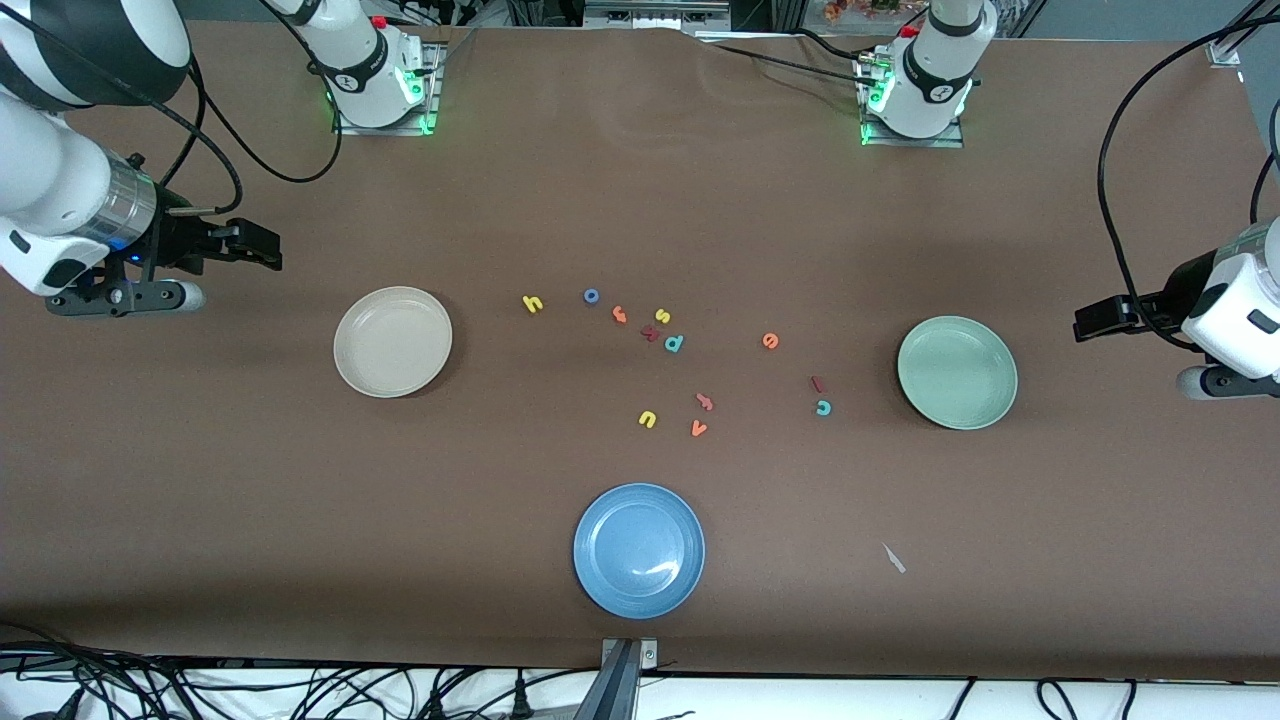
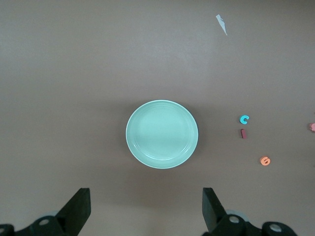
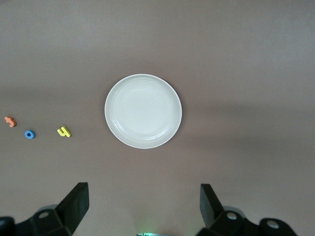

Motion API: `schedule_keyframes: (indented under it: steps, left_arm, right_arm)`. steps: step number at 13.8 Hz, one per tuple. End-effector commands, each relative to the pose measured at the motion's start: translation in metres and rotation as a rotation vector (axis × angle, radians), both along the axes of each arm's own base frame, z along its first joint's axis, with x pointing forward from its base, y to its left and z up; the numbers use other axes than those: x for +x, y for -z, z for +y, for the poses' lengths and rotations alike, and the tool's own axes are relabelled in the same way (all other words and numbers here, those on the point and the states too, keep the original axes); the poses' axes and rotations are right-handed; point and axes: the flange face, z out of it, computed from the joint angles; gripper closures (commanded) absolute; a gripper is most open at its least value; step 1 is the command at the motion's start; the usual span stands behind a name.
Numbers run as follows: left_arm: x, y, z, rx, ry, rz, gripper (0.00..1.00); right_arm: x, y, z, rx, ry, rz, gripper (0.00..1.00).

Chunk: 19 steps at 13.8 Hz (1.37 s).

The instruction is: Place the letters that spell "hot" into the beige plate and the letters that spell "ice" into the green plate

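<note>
On the bench: letters scattered between beige plate and green plate.
Left pincer: released, above green plate's end.
Right pincer: released, above beige plate's end.

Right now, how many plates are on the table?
3: the beige plate toward the right arm's end, the green plate toward the left arm's end, and the blue plate nearest the front camera. None looks hidden.

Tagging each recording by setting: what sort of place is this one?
Most likely a robotics lab bench, not a home. Two arms are bolted by their bases to a table covered in brown sheet, loose cables run along its edge, and the props are foam letters and plain plates.
</note>
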Motion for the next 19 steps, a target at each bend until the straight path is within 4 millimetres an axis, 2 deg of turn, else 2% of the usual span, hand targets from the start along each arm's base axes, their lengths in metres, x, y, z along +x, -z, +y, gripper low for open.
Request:
schedule_keyframes:
  steps: [1, 19]
  left_arm:
    - [-0.0039, -0.0009, -0.0006, -0.023, 0.019, 0.0, 0.01]
    - [-0.0039, -0.0003, -0.0008, -0.052, 0.019, 0.001, 0.01]
  right_arm:
    - [-0.0011, -0.0015, 0.0, 0.024, -0.011, 0.011, 0.0]
    - [0.0004, 0.0052, 0.0004, 0.029, -0.04, 0.022, 0.0]
